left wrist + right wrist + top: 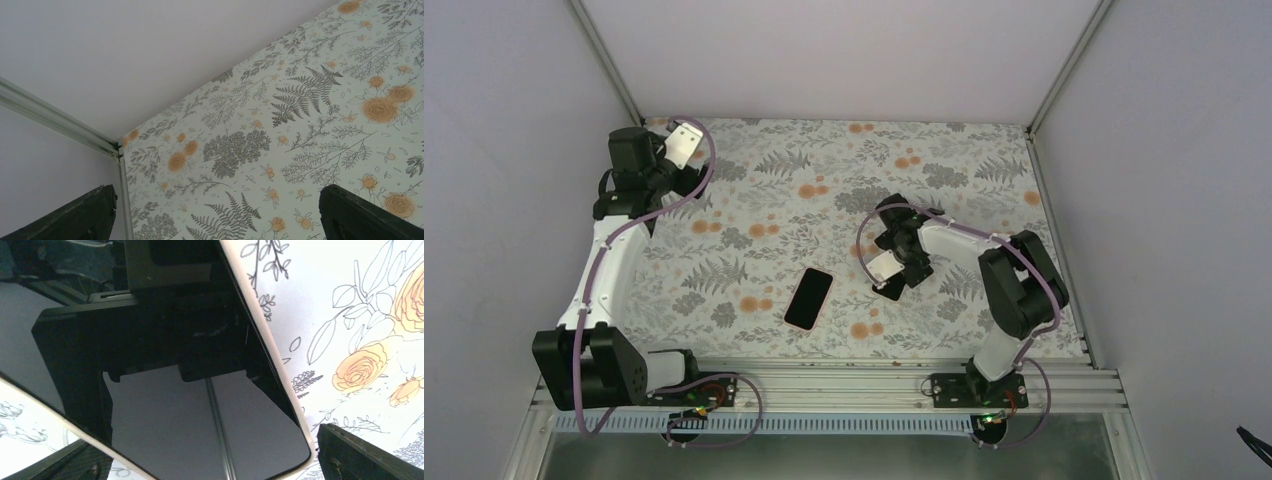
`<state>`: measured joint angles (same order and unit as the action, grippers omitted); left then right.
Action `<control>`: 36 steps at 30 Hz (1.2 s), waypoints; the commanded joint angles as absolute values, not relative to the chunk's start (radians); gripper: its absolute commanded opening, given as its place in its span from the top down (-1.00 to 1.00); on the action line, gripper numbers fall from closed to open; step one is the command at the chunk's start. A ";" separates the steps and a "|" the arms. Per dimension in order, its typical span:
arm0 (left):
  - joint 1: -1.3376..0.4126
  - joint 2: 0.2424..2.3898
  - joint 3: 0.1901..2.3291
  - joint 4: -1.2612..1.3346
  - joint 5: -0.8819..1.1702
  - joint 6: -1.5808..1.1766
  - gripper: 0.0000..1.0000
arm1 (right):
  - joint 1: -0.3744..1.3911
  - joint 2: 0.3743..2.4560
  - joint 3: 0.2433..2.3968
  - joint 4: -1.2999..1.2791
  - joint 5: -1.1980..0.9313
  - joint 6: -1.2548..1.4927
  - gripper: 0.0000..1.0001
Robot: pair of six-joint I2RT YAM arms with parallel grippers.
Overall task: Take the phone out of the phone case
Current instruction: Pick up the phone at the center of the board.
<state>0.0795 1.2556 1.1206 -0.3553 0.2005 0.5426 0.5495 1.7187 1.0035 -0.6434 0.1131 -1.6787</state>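
Right fingers (365, 460) stand open over a cream-edged phone (200, 405); left fingers (360, 220) gape above the floral bench (300, 125).

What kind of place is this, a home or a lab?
Probably a robot test booth, not a home: plain white walls and aluminium frame posts box in a floral-covered table, with the left arm and right arm bolted to a metal rail.
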 commanded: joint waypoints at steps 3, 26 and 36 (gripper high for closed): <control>0.092 1.265 1.133 -0.361 0.260 0.563 -1.00 | 0.541 1.838 1.054 -0.673 0.092 -1.762 -1.00; 0.094 1.325 1.194 -0.450 0.429 0.615 -1.00 | 0.488 1.887 1.035 -0.772 0.044 -1.605 -0.65; 0.050 1.421 1.313 -0.550 0.489 0.615 -1.00 | 0.485 1.794 0.800 -0.605 -0.098 -1.546 -0.80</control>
<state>0.0788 1.3968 1.2560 -0.5011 0.4450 0.6025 0.4824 1.6764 0.9287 -0.6346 0.0704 -1.6211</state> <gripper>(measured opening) 0.999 0.900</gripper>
